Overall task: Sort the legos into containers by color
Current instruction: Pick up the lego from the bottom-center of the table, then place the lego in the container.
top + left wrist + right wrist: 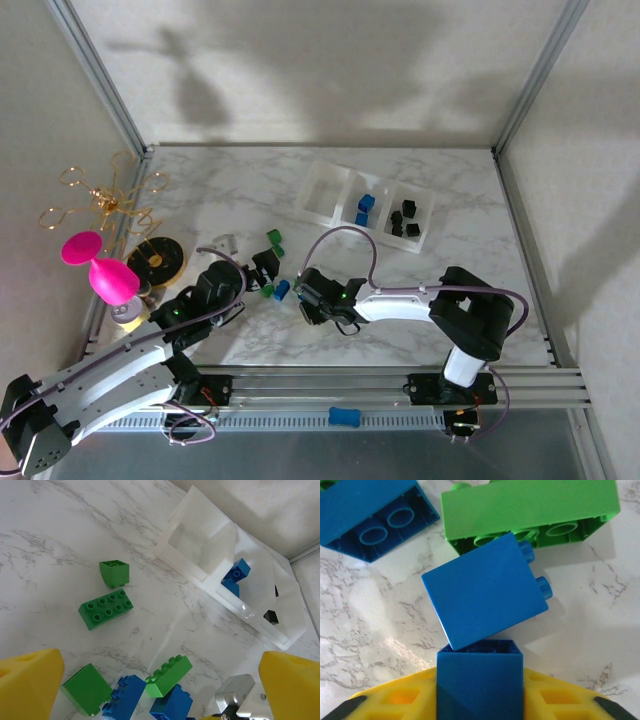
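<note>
Right fingers (395, 700) seemingly pinching a blue lego (480, 680), second blue lego (485, 595) crowding its top edge, left fingers (27, 680) gaping wide, bare tabletop (50, 530) lying upper left.

Green, blue and black legos (106, 609), white containers (200, 545), grey-veined marble table (50, 540).

Nothing readable on my feeds.
I can find no lettering, number, brand or label on the legos (106, 609), the containers (200, 545) or the marbled table (220, 190). The studs on the bricks are too small for me to read any mark.
</note>
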Robot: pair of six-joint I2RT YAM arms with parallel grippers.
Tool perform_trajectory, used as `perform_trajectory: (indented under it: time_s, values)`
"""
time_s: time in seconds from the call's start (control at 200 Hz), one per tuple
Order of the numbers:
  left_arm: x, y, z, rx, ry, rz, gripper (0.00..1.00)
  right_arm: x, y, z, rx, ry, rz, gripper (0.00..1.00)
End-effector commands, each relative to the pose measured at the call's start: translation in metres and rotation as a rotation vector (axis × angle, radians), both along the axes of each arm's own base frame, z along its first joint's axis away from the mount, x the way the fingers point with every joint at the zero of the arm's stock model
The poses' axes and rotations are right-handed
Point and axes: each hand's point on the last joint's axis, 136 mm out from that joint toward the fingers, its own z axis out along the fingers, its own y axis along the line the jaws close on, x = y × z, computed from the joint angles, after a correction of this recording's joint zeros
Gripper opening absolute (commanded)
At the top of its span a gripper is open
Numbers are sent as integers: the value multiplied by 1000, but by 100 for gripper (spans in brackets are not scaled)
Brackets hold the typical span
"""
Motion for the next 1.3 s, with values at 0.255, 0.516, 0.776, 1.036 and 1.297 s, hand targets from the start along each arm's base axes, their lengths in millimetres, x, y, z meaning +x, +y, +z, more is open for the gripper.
perform_trajectory:
  time_s: [0.255,0.516,0.776,1.036,1.297]
  values:
    - [2,5,2,-9,-10,26,100,11,-2,39,41,-43,-61,33]
    - [8,-2,12,-15,-29,9,100,55,-37,86,106,-79,-201,34]
    - [16,-15,20,-31,-47,-20,100,132,-88,114,73,-170,-380,34]
    - [27,-31,24,-22,-39,-54,99,197,-109,112,86,-223,-490,35]
    - [30,-34,23,-24,-42,-57,100,244,-115,101,63,-253,-525,35]
